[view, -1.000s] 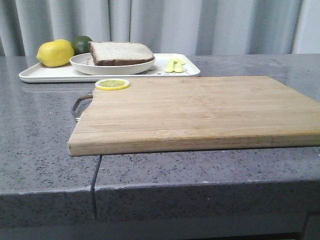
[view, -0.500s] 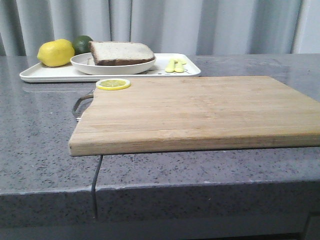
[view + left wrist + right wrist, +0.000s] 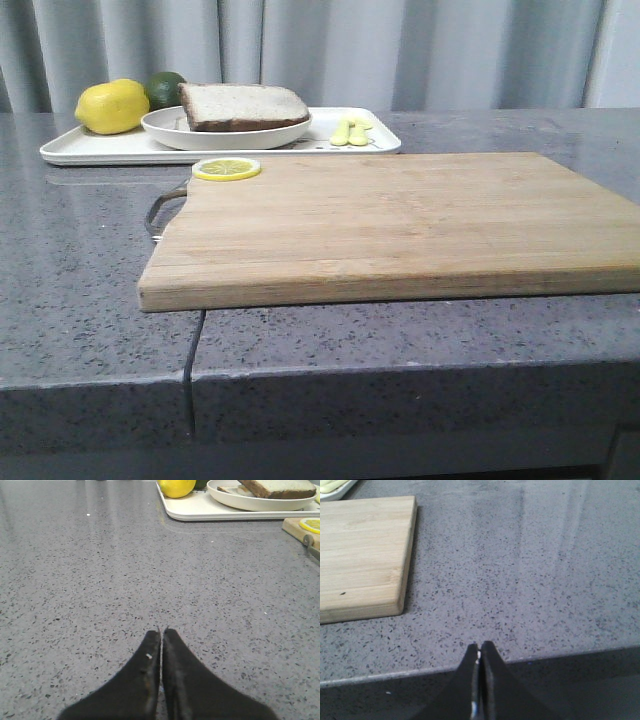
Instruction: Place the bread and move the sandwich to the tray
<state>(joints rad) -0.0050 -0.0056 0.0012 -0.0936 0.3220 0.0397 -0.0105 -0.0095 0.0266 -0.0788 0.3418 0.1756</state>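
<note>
A brown-crusted bread slice (image 3: 244,104) lies on a round white plate (image 3: 225,131) that stands on the white tray (image 3: 100,148) at the back left. Plate and bread also show in the left wrist view (image 3: 280,487). No egg is visible. My left gripper (image 3: 161,631) is shut and empty, low over bare counter well short of the tray (image 3: 200,510). My right gripper (image 3: 479,645) is shut and empty at the counter's front edge, beside the wooden cutting board (image 3: 362,555). Neither gripper shows in the front view.
A wooden cutting board (image 3: 400,220) with a metal handle (image 3: 160,207) fills the middle of the grey counter; a lemon slice (image 3: 226,168) lies on its far left corner. A lemon (image 3: 111,106), a lime (image 3: 165,88) and a small yellow item (image 3: 350,130) sit on the tray.
The front view has shifted very slightly; nothing on the counter has moved.
</note>
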